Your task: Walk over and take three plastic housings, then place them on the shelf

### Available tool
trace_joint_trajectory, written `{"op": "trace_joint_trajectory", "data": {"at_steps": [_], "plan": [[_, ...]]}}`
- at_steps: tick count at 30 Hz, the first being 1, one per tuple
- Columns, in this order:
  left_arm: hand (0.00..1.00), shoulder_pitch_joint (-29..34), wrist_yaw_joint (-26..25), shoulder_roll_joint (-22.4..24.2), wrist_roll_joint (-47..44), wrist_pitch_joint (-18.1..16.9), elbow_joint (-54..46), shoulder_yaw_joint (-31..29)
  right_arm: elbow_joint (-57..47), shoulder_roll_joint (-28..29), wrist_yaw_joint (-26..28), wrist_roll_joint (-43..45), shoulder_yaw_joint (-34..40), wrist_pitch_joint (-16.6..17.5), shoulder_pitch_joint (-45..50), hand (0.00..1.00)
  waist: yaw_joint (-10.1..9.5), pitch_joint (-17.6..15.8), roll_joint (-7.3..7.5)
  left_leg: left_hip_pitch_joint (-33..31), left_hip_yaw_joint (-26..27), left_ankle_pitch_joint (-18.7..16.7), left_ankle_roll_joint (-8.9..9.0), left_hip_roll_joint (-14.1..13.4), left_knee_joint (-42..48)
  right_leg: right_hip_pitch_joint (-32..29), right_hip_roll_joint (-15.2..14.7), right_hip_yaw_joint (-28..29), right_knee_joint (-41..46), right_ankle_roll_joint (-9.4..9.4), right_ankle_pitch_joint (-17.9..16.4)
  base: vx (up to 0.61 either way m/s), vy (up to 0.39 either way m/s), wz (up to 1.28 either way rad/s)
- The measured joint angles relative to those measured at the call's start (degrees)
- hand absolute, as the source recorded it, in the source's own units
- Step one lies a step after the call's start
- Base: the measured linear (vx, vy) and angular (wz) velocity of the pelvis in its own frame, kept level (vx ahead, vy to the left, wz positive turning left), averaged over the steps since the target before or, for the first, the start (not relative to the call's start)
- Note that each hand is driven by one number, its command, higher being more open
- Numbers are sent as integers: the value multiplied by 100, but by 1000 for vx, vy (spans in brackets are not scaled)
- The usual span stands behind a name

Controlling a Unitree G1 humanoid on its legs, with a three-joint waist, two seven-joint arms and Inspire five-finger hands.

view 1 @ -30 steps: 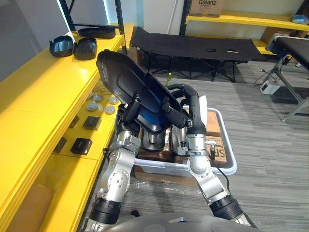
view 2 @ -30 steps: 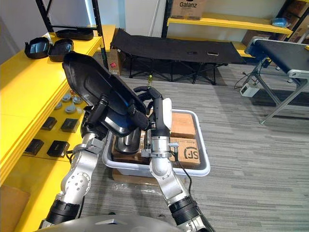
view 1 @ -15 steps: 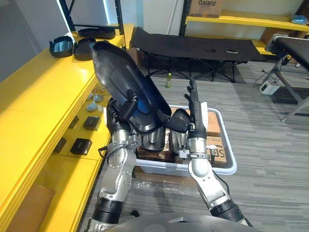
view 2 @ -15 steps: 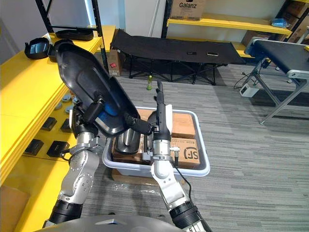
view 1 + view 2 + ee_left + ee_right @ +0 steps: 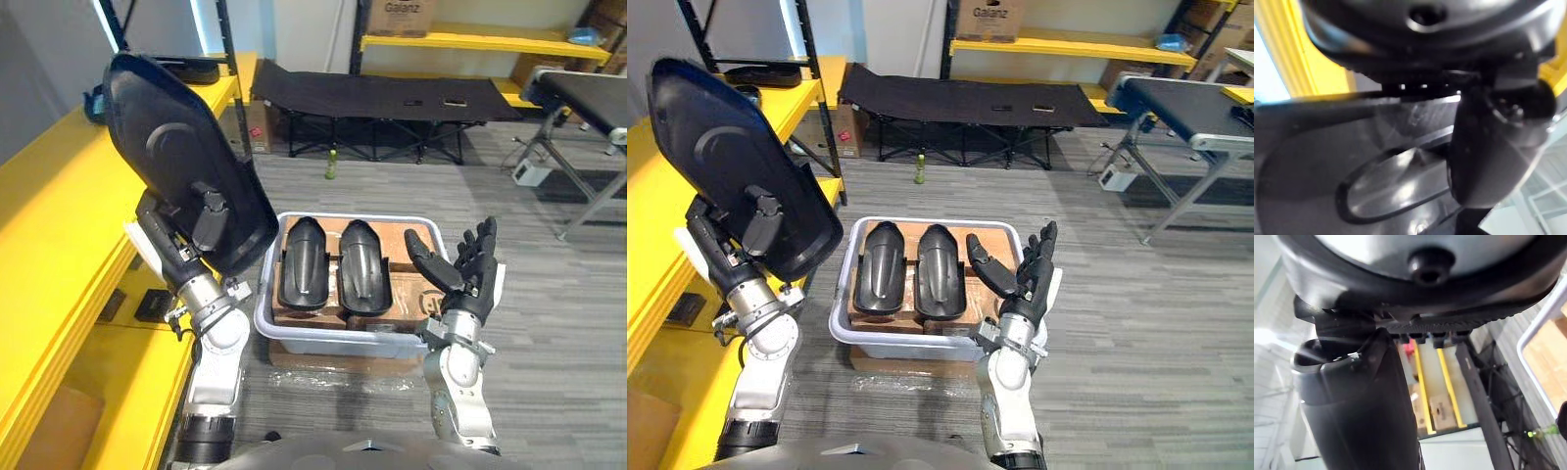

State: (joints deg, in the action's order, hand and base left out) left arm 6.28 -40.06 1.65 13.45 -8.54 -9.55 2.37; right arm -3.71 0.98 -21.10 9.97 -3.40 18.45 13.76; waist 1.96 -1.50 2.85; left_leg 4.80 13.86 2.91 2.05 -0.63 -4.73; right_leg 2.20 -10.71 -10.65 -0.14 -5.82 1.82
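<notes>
A: Entry one, far left: yellow shelf, grey floor beside it. Next?

B: Then left hand, thumb pinching a large plastic housing, raised upright. Grey tray, two more housings inside. Then right hand, fingers spread, empty.

A: Risk?

B: One-handed hold; it may pivot and strike the shelf edge.

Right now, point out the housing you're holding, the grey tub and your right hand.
held housing [image 5: 167, 147]: left eye view, middle of its broad black face.
grey tub [image 5: 333, 340]: left eye view, near rim.
right hand [image 5: 460, 286]: left eye view, palm, fingers spread.
</notes>
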Motion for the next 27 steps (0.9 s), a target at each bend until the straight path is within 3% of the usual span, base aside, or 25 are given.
{"op": "trace_joint_trajectory", "data": {"at_steps": [8,15,17,20,25,27], "plan": [[0,747,1238,74,-1130,-454,-1,101,-16,41,606,18,123,-62,656,100,-9,38,-74,23,53,-11,-11,-49,1,74,61,57,-86,-55,41,25,-10,-4],[0,1205,1559,70,-1328,-507,-312,-113,123,97,1151,512,196,-61,657,100,-42,29,-89,52,67,-128,66,-93,52,129,96,68,-100,-47,28,-3,-12,-2],[0,1331,1596,63,-1326,-508,-589,-108,168,82,1220,554,106,-59,572,100,-42,28,-90,-40,-102,-133,68,-87,85,167,83,-107,-102,-25,7,-19,-20,46],[0,1464,1656,61,-1327,-511,-965,-168,437,-133,1229,613,-298,-60,157,100,-221,5,-117,-242,-498,-83,86,-85,202,217,79,-479,-100,-9,-40,-9,-30,62],[0,1791,1874,73,-1420,-537,-1244,-533,685,-479,1343,130,-685,-74,-667,100,-544,-270,-317,-628,-1197,-14,59,-61,520,524,80,-1370,-81,9,-161,-39,-46,87],[0,1857,2098,22,-1665,-563,-1245,-602,656,-490,1307,-60,-587,-76,-682,100,-474,-312,-341,-783,-812,-147,40,-215,634,695,39,-1901,-74,11,-200,-49,-3,149]]}}
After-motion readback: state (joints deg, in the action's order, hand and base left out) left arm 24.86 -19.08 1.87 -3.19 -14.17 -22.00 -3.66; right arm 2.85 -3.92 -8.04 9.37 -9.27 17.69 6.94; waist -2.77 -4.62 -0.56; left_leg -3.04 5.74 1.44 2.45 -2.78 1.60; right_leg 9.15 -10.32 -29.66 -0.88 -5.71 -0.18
